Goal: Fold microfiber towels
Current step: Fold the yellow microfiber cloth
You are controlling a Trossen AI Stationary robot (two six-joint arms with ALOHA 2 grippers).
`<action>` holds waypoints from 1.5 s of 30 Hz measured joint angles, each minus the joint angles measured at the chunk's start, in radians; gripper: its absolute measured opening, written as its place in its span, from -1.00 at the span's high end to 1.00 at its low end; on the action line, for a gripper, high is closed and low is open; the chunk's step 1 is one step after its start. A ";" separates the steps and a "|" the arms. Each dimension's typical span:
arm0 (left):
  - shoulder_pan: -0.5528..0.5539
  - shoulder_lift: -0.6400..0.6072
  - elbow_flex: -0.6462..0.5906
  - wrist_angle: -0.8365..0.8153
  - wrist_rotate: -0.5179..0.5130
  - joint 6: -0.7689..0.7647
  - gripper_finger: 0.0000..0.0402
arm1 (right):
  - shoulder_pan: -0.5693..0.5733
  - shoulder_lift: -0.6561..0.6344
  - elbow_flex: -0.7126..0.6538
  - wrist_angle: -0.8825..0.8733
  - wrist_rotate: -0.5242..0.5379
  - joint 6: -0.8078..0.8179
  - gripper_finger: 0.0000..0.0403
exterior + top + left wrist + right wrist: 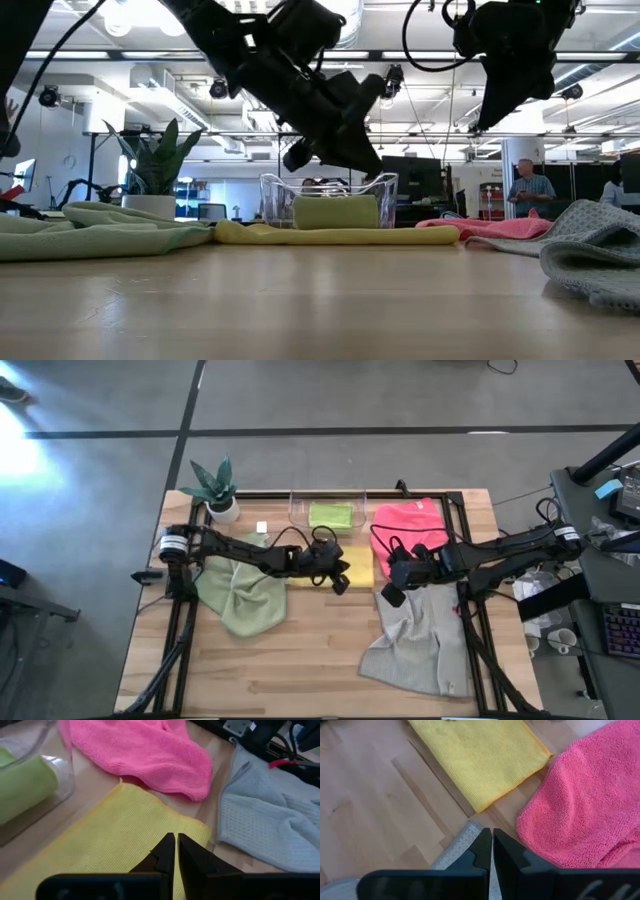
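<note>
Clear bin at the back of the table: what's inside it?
The clear bin holds one folded lime green towel, lying flat on its floor. The low view shows the same towel through the front wall. Whether anything lies beneath it cannot be seen.

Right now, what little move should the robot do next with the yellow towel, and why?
Probably open the left tool and lower it onto the yellow towel's near edge. That tool hovers shut just above the towel, which lies flat and folded in half. The right tool, also shut, hangs over the grey towel's corner beside the pink towel.
</note>
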 joint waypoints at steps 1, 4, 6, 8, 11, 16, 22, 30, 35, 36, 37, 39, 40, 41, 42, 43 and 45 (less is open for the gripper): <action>0.000 0.010 0.006 0.000 -0.002 0.000 0.97 | 0.000 0.000 0.000 0.000 -0.001 -0.004 0.96; 0.000 0.045 0.023 0.001 -0.004 0.000 0.97 | 0.000 0.000 0.000 0.000 -0.007 -0.005 0.96; 0.000 0.072 0.030 -0.002 -0.004 0.000 0.97 | 0.000 0.000 0.000 0.001 -0.007 -0.005 0.96; 0.000 0.101 0.043 0.001 -0.006 0.000 0.97 | 0.000 0.000 0.000 0.002 -0.007 -0.006 0.96; -0.001 0.128 0.051 0.001 -0.007 -0.001 0.97 | 0.000 0.000 0.000 0.004 -0.007 -0.008 0.96; -0.004 0.151 0.052 -0.020 -0.007 -0.008 0.97 | 0.000 0.000 0.000 0.005 -0.007 -0.018 0.96; -0.013 0.151 0.047 -0.142 0.019 0.001 0.97 | 0.000 0.000 0.000 0.004 -0.007 -0.016 0.96; -0.055 0.138 0.050 -0.311 0.184 0.187 0.97 | 0.000 0.000 0.000 0.004 -0.007 -0.001 0.96; -0.110 0.121 0.051 -0.471 0.253 0.446 0.97 | 0.000 0.000 -0.001 0.003 -0.006 0.022 0.96; -0.125 0.115 0.052 -0.509 0.258 0.517 0.97 | 0.000 0.000 -0.001 0.004 -0.006 0.023 0.96; -0.142 0.111 0.053 -0.548 0.261 0.594 0.97 | 0.000 0.000 -0.001 0.003 -0.006 0.023 0.96; -0.176 0.099 0.052 -0.627 0.264 0.758 0.97 | -0.001 0.002 -0.001 0.004 -0.006 0.023 0.96; -0.194 0.096 0.052 -0.663 0.264 0.838 0.97 | -0.001 0.002 -0.001 0.003 -0.006 0.023 0.96; -0.211 0.092 0.051 -0.695 0.262 0.909 0.97 | -0.001 0.003 -0.001 0.003 -0.006 0.023 0.96; -0.229 0.083 0.051 -0.722 0.252 0.969 0.97 | -0.001 0.003 -0.001 0.004 -0.006 0.023 0.96; -0.246 0.078 0.050 -0.743 0.233 1.019 0.97 | -0.001 0.003 -0.001 0.004 -0.006 0.027 0.96; -0.277 0.066 0.050 -0.758 0.176 1.073 0.97 | -0.001 0.003 -0.001 0.002 -0.005 0.046 0.96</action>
